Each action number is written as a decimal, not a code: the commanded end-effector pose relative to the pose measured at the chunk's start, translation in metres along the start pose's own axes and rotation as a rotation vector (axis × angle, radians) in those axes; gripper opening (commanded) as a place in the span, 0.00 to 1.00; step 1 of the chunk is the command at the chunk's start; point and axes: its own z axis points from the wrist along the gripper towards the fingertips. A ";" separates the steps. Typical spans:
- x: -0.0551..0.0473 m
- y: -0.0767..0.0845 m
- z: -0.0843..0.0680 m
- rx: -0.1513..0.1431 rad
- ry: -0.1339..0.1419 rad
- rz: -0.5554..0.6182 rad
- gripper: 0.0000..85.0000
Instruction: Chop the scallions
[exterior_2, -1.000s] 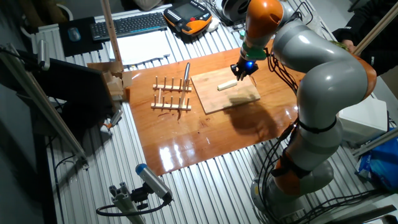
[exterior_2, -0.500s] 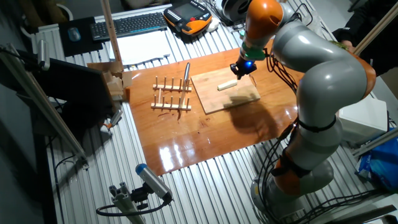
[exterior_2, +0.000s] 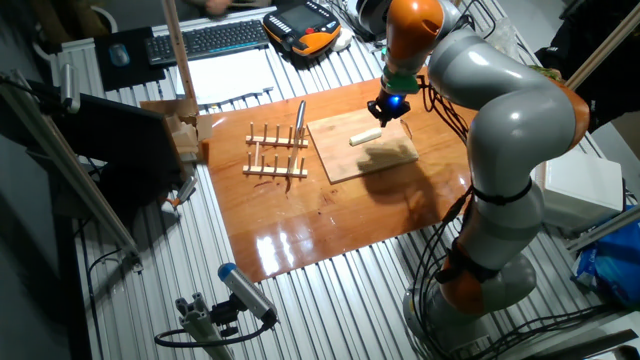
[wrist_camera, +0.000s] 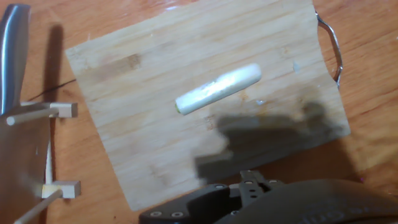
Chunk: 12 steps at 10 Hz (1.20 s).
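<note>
The scallion (exterior_2: 365, 136) is one short, pale cream stalk piece lying whole on the wooden cutting board (exterior_2: 345, 155). In the hand view the scallion (wrist_camera: 217, 88) lies slanted near the board's (wrist_camera: 143, 124) middle. My gripper (exterior_2: 388, 110) hovers above the board's far right edge, just beyond the scallion and not touching it. Its fingers are closed with nothing between them. Only the gripper's dark body (wrist_camera: 249, 199) shows in the hand view. A knife (exterior_2: 299, 118) stands in the wooden peg rack (exterior_2: 276, 155) left of the board; its blade (wrist_camera: 12, 50) shows at the hand view's left edge.
The board and rack sit on a glossy wooden tabletop (exterior_2: 330, 225). A keyboard (exterior_2: 205, 38) and an orange-black pendant (exterior_2: 303, 28) lie at the back. Wooden blocks (exterior_2: 180, 130) and a dark box (exterior_2: 110, 150) stand to the left. The board's metal handle (wrist_camera: 333, 50) shows in the hand view.
The arm and gripper have shifted slightly left and toward the back of the table. The scallion, board and knife have not moved.
</note>
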 end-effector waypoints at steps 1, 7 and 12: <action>0.002 0.001 0.002 0.000 -0.001 0.005 0.00; 0.007 0.007 0.006 -0.027 -0.007 0.042 0.00; 0.007 0.006 0.007 -0.020 -0.001 0.048 0.00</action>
